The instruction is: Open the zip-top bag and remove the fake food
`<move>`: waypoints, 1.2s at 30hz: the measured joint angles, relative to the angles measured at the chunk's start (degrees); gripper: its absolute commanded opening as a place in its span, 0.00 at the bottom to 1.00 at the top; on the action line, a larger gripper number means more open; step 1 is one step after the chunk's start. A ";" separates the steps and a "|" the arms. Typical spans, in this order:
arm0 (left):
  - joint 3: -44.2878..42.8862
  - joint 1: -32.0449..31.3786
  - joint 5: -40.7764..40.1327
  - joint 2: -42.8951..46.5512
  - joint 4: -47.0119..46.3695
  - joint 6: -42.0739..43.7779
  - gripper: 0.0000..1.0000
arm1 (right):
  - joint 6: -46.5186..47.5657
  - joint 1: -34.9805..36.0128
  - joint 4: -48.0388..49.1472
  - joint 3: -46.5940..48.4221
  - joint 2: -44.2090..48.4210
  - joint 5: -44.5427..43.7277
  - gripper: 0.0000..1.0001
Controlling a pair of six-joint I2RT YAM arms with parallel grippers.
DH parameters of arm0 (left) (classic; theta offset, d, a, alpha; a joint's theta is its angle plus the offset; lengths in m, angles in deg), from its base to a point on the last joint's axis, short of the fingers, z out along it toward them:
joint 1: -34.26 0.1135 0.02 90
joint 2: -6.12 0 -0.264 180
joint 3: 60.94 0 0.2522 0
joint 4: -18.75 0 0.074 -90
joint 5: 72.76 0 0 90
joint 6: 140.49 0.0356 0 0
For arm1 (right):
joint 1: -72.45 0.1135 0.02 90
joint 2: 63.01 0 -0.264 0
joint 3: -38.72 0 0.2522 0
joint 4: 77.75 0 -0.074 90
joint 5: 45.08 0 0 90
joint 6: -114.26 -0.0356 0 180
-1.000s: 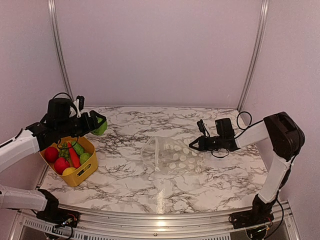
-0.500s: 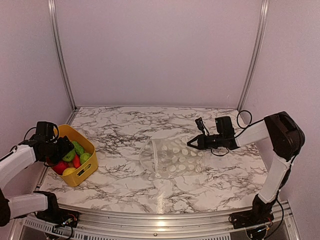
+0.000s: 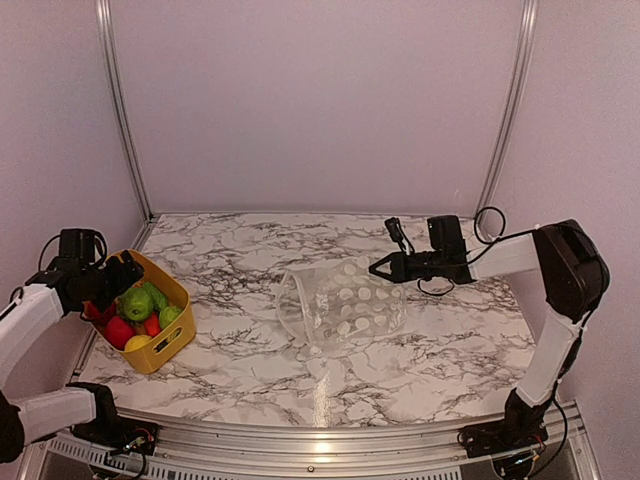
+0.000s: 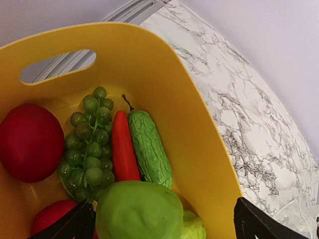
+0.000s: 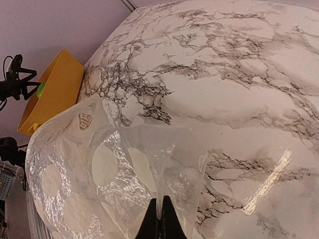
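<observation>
my desk (image 3: 250,375) is white marble-patterned with dark grey veins, glossy enough to catch a streak of light near its front edge. a yellow basket (image 3: 168,348) sits on it by the left edge. the zip-top bag (image 3: 340,305) rests near the middle, its lower left edge on the desk, well apart from the basket.

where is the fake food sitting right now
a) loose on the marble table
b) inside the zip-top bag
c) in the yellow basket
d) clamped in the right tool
c: the fake food lies piled in the yellow basket under the open left tool, while the zip-top bag pinched by the right tool looks empty.
</observation>
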 measured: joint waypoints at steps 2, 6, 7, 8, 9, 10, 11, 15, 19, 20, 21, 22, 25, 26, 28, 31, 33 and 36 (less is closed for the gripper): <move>-1.70 -0.09 0.57 2.71 0.15 1.14 0.99 | 0.44 0.50 -0.39 0.15 0.00 -0.15 0.00; -3.52 -1.90 4.20 7.19 -1.22 2.73 0.99 | 1.29 1.75 -0.50 0.15 0.24 -0.33 0.00; -3.72 -3.10 5.55 7.61 -2.03 3.13 0.99 | 1.66 2.10 -0.50 0.13 0.55 -0.37 0.00; -3.80 -4.37 6.51 7.63 -2.71 3.41 0.99 | 2.01 2.49 -0.46 0.07 1.05 -0.35 0.00; -3.89 -6.12 7.63 7.37 -3.54 3.67 0.99 | 2.51 2.93 -0.37 0.00 1.77 -0.37 0.00; -4.00 -8.09 8.72 6.80 -4.24 3.96 0.99 | 3.02 3.32 -0.28 -0.09 2.47 -0.39 0.00; -4.13 -10.03 9.75 5.97 -4.98 4.24 0.99 | 3.67 3.85 -0.17 -0.31 3.39 -0.39 0.00; -5.07 -17.05 14.23 1.11 -9.73 4.63 0.99 | 6.67 6.19 0.87 -1.57 7.50 -0.46 0.00; -5.95 -23.12 19.63 -6.10 -17.33 3.89 0.99 | 9.73 8.28 2.27 -3.87 11.39 -0.81 0.00; -6.43 -24.57 20.94 -8.33 -18.99 3.58 0.98 | 10.58 8.70 2.51 -4.48 12.31 -0.96 0.00; -7.04 -25.92 22.21 -10.69 -20.70 3.34 0.98 | 11.30 9.03 2.89 -5.14 13.29 -1.07 0.00; -7.65 -27.02 23.32 -12.76 -22.03 3.10 0.98 | 12.02 9.29 3.32 -5.81 14.23 -1.07 0.00; -9.64 -31.01 26.49 -19.96 -27.17 2.69 0.96 | 13.51 9.64 4.76 -7.61 16.59 -0.92 0.00; -9.92 -31.76 27.08 -21.46 -28.15 2.58 0.95 | 13.90 9.64 5.11 -8.11 17.20 -0.85 0.00; -10.51 -33.40 28.63 -24.52 -30.38 2.34 0.91 | 14.40 9.64 6.10 -9.11 18.49 -0.57 0.00; -11.50 -34.64 30.64 -28.59 -33.51 2.05 0.86 | 14.97 9.64 7.50 -9.97 19.71 0.33 0.00; -12.28 -35.39 31.80 -31.08 -35.23 2.10 0.83 | 15.19 9.64 8.33 -10.32 19.98 1.16 0.00; -13.42 -36.63 32.96 -34.25 -37.03 2.19 0.69 | 15.21 9.64 9.16 -10.64 20.02 1.92 0.00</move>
